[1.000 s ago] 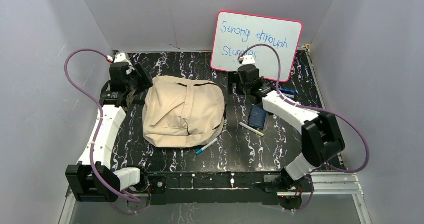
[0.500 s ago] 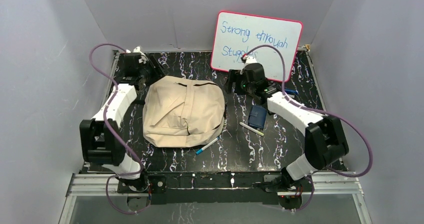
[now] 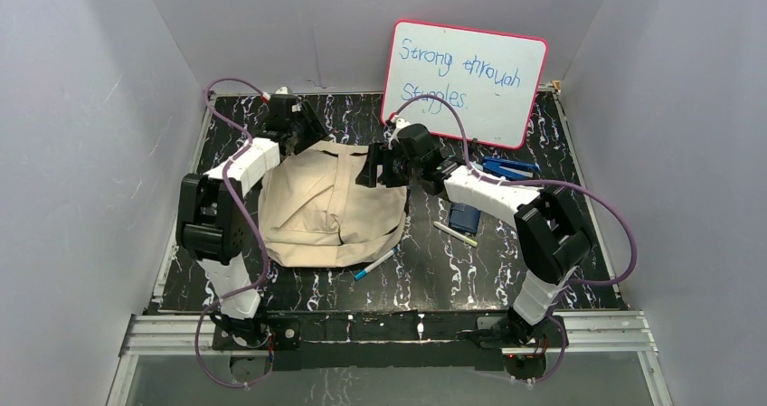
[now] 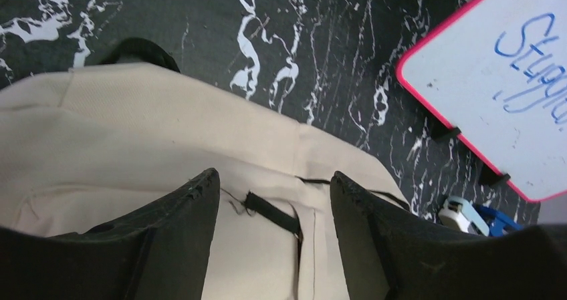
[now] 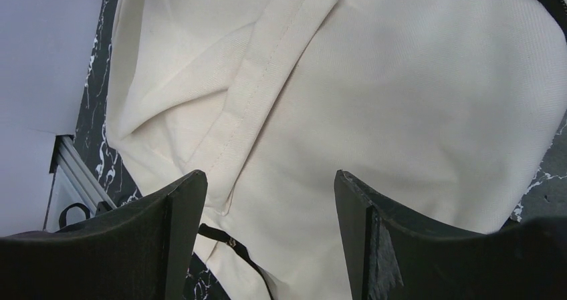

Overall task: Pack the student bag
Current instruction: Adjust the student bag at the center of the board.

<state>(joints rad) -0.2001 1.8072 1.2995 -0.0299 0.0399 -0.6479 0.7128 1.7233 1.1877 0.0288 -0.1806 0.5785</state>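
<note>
Arms have swung inward, left hand (image 3: 306,138) and right hand (image 3: 371,167) over student bag (image 3: 327,209).

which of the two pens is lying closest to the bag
The blue-tipped pen by the near edge of the student bag; the green-tipped pen lies farther right.

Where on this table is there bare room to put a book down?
Bare tabletop runs along the near edge, right of the blue marker, and along the back wall behind the bag. It is crowded right of the bag: the notebook, the pen and the right arm fill that side.
</note>
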